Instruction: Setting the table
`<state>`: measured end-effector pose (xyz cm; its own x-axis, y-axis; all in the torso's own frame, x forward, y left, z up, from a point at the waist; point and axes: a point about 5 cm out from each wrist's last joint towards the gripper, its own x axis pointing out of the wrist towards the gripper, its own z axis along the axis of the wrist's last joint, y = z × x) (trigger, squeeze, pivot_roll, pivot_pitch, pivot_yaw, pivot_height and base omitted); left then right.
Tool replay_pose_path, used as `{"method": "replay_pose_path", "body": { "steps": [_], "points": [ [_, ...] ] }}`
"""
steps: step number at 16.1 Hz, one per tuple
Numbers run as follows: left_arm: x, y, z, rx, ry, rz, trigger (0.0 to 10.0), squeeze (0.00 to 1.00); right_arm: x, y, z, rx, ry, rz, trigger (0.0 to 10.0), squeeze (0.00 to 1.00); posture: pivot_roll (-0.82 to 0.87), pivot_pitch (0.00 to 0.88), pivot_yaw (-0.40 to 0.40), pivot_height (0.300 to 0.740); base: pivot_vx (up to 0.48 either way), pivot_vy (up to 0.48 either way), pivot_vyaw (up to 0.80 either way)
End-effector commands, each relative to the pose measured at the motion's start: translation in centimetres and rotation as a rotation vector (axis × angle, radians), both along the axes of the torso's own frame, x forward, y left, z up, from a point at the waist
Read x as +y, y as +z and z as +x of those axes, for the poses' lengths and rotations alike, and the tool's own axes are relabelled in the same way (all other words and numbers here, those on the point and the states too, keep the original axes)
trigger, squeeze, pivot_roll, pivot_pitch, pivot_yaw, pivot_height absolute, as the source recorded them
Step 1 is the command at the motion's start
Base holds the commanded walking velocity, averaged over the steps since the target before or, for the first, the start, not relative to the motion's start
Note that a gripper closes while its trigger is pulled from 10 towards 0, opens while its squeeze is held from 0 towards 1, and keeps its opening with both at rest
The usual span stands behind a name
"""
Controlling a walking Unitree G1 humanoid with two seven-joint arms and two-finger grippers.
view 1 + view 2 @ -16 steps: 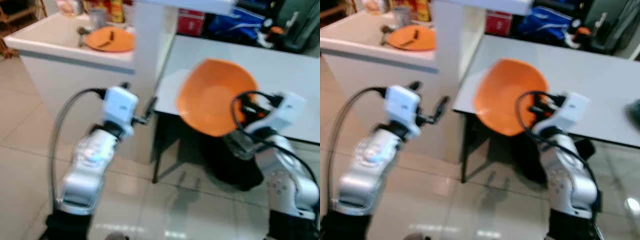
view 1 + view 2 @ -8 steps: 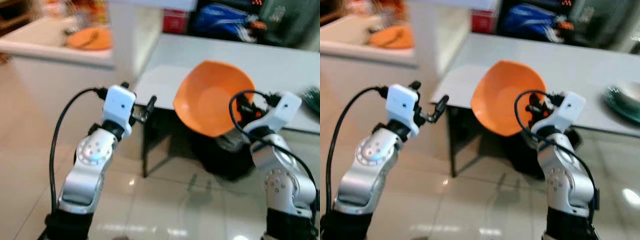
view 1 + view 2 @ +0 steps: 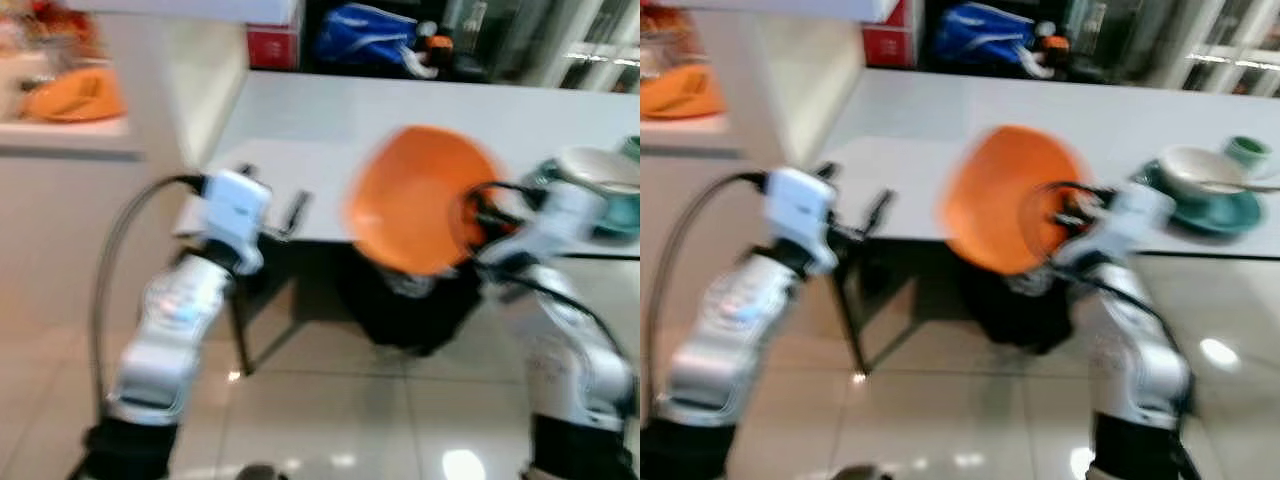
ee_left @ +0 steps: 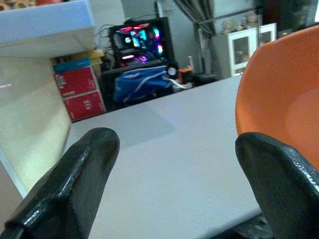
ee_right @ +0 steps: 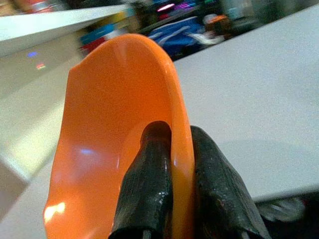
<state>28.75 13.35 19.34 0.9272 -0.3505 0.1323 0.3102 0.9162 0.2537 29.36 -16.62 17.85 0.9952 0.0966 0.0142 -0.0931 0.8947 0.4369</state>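
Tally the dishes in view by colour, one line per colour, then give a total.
Orange: 2, the bowl pinched by its rim in the right gripper, and a plate on the counter.
Teal: 1, a plate on the white table.
White: 1, a bowl on the teal plate.
Green: 1, a cup.
Total: 5

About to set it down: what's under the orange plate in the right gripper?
Under the tilted orange plate in the right gripper lies the white table's near edge; a dark shape sits below, partly covered.
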Motion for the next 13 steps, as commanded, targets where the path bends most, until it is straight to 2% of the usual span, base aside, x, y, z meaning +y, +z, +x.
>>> {"method": "replay_pose_path", "body": {
  "steps": [1, 12, 13],
  "points": [
    [-0.87, 0.21, -0.01, -0.003, -0.031, -0.006, 10.0, 0.0, -1.27, 0.73, -0.23, -0.031, -0.05, 0.002, 10.0, 0.0, 0.04, 0.0, -0.056, 0.74, 0.356, 0.0, 0.0],
    [-0.61, 0.26, -0.01, -0.002, -0.019, -0.007, 10.0, 0.0, -1.31, 0.8, 0.42, -0.01, -0.04, 0.002, 10.0, 0.0, 0.05, 0.001, -0.067, 0.74, 0.359, 0.0, 0.0],
    [-0.61, 0.31, 0.01, -0.002, -0.019, -0.008, 10.0, 0.0, -1.44, 0.82, 0.49, -0.01, -0.048, -0.003, 10.0, 0.0, 0.05, 0.001, -0.067, 0.74, 0.405, 0.0, 0.8]
  ]
}}
